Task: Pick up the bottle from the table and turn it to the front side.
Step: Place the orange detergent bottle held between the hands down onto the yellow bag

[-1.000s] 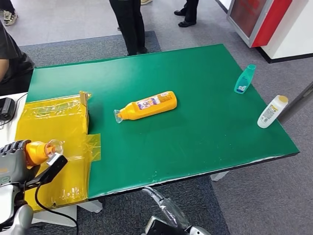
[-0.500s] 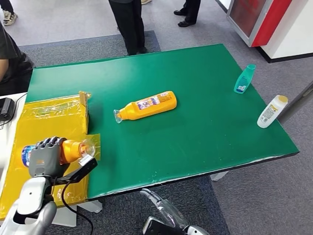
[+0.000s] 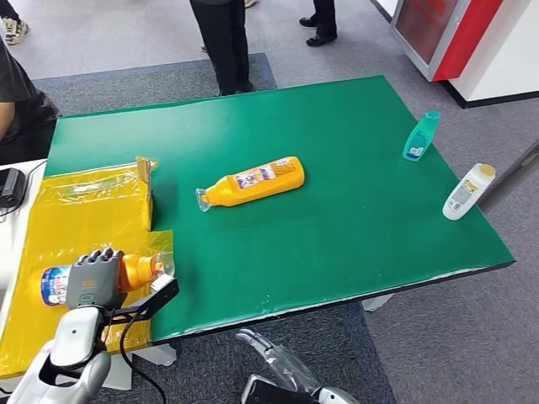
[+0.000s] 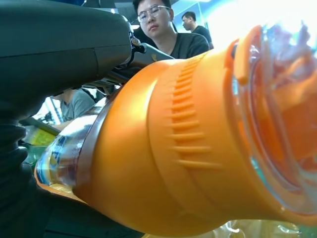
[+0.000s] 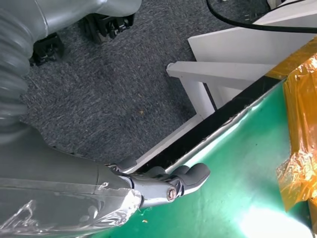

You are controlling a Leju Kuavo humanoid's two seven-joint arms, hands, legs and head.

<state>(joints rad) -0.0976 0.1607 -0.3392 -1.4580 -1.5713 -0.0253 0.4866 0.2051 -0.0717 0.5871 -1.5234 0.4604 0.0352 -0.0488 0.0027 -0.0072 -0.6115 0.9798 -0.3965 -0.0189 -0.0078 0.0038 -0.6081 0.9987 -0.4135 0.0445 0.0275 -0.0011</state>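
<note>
The left hand (image 3: 95,280) is wrapped around the shoulder of an orange bottle (image 3: 136,269), which lies roughly level over the yellow film-covered sheet (image 3: 82,210) at the near left corner of the green table (image 3: 356,210); whether it rests on the film or hangs just above it cannot be told. The clear cap (image 3: 164,263) points toward the table's middle, and the blue-and-white labelled base (image 3: 52,284) juts out behind the fingers. In the left wrist view the bottle (image 4: 179,144) shows a ribbed orange neck and the transparent cap (image 4: 284,109) close up. The plastic body is judged stiff, light and smooth, hence liable to slip when rotated; the ribbed neck and the shoulder just behind it offer the surest purchase, whereas the glossy label zone is likely slicker. A second orange bottle (image 3: 254,182) lies on its side mid-table, with a teal bottle (image 3: 421,135) and a white bottle (image 3: 467,192) near the far right edge. The right hand (image 5: 176,182) hangs below the table edge, holding nothing; its fingers are slightly curled.
</note>
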